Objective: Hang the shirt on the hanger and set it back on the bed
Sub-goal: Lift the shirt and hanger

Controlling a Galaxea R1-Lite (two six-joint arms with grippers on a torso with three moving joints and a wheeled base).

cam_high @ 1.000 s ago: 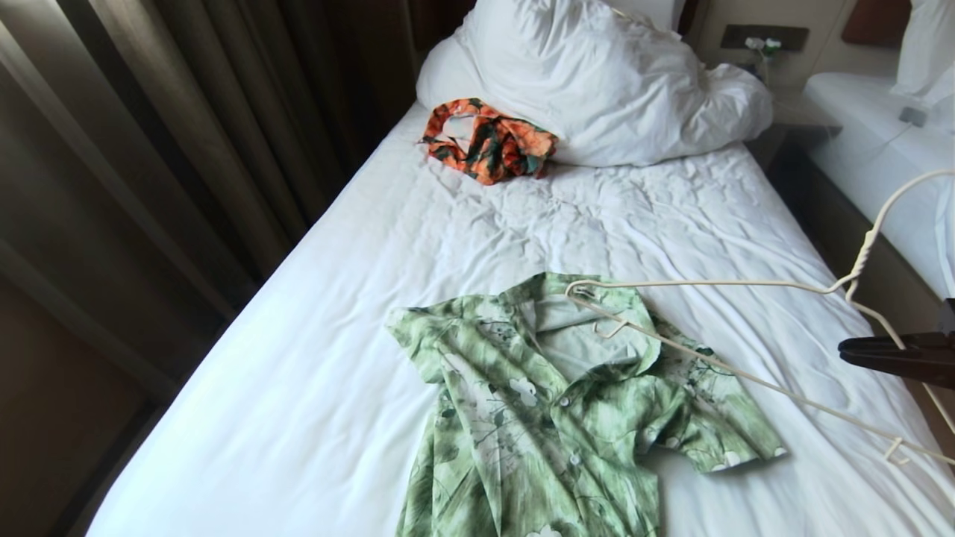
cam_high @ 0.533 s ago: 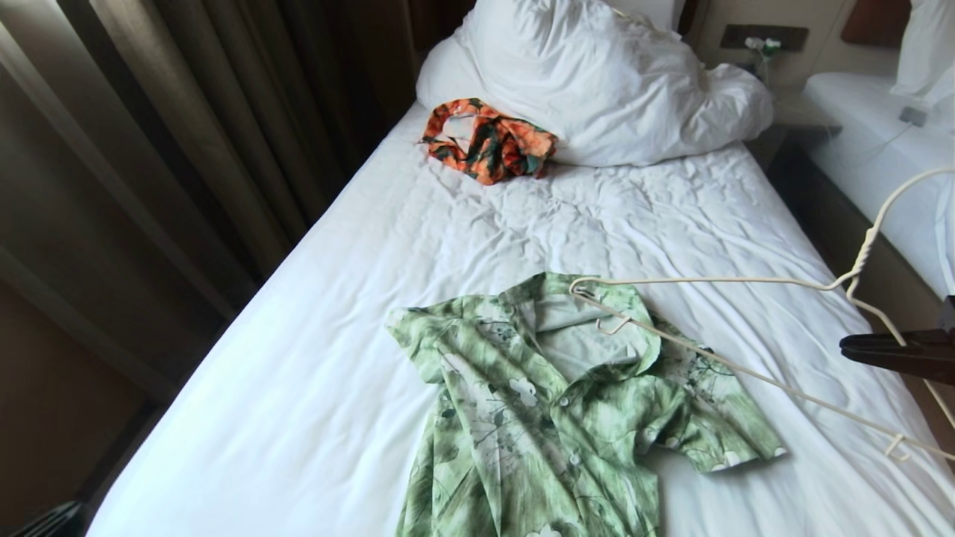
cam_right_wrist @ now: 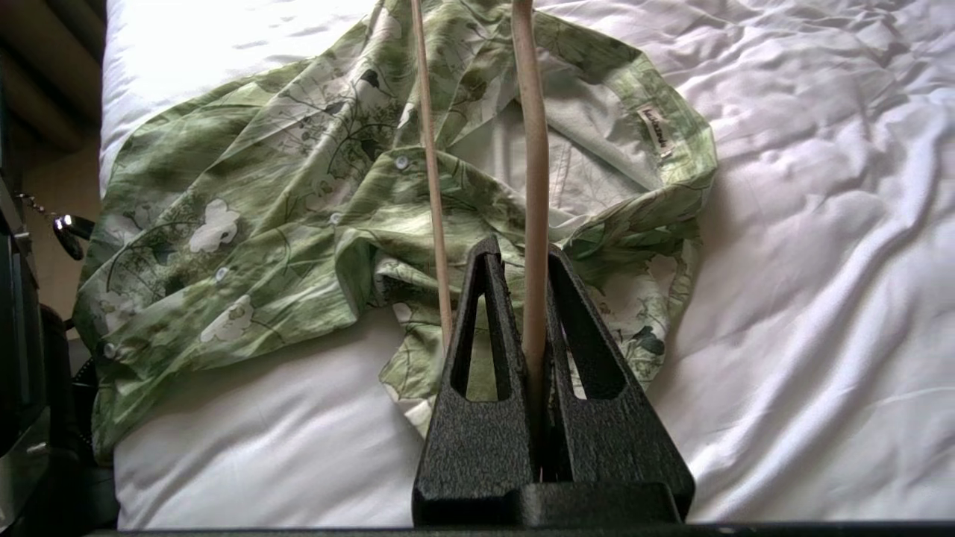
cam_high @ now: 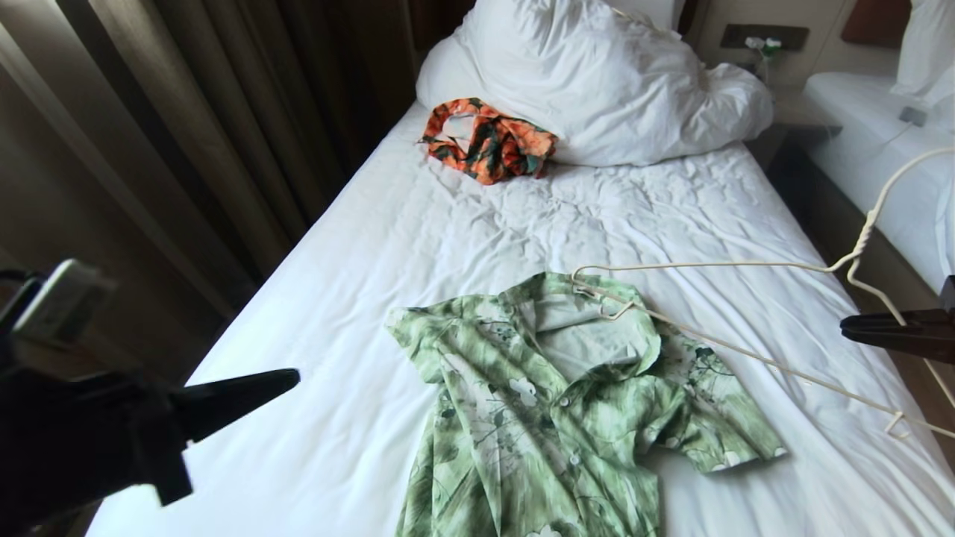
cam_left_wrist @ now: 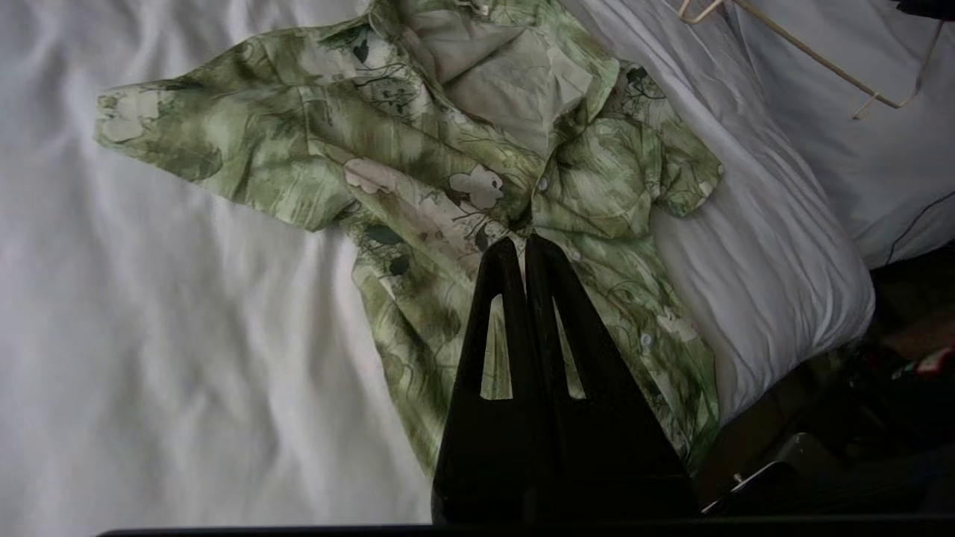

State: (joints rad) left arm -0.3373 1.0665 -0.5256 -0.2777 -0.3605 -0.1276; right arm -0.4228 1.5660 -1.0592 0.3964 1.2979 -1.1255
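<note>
The shirt is lying flat and open-collared on the bed, buttons up, one short sleeve reaching toward the right claw and the other toward the left claw. The hanger is slanting across the space between the right claw and the collar: its far corner is resting at the collar's edge, while the frame is rising off the sheet toward the right claw, the hook curving up beyond it. The right claw is sitting at the bed's right side, well apart from the shirt, clenched on one wire of the hanger, the other wire passing just beside its fingers. The left claw is hovering over the sheet on the opposite side of the shirt, fingers pressed together and grasping nothing; from its wrist the fingertips are pointing at the shirt's button front. Farther up the bed, beyond both claws, an orange floral garment is lying against the white pillow.
</note>
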